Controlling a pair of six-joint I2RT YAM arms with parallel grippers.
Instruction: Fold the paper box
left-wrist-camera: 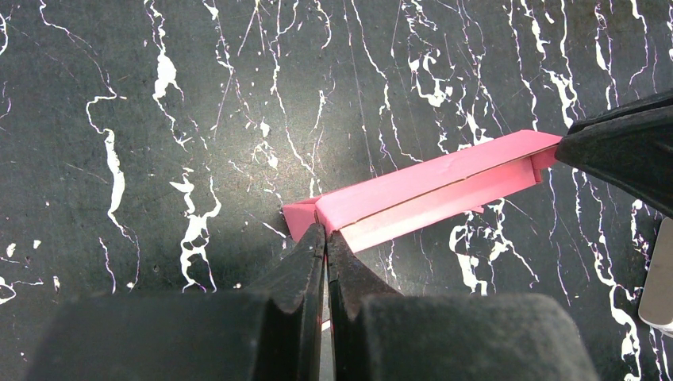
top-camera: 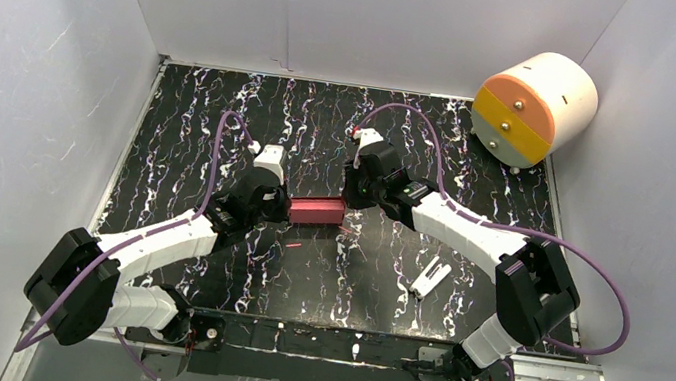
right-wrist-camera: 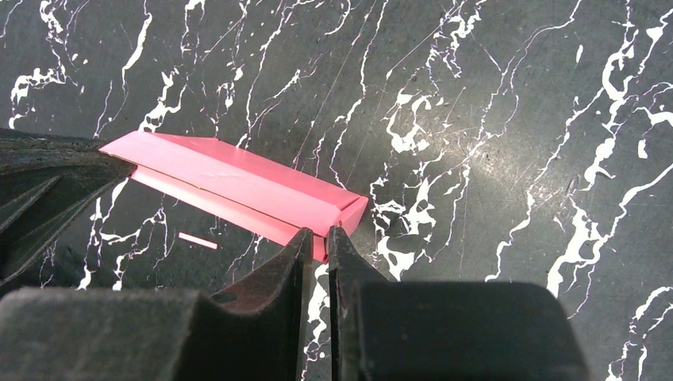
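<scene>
L pincer (left-wrist-camera: 326, 236) nipped tight & R pincer (right-wrist-camera: 319, 236) still closing on opp. ends of pink paper box (top-camera: 316, 211).

Robot lab test cell: plain white panels (top-camera: 361, 12) close in three sides of a black, white-veined marble-pattern bench (top-camera: 203, 120). Two white-and-black arms, the left arm (top-camera: 155, 239) and the right arm (top-camera: 469, 230), are bolted side by side on a metal rail (top-camera: 548, 379) at the bench's near edge, with purple cables (top-camera: 614, 313) looping off them. A white-and-orange cylinder (top-camera: 533, 109) in the far right corner looks like a lab prop, so it reads as a staged data-collection rig.
</scene>
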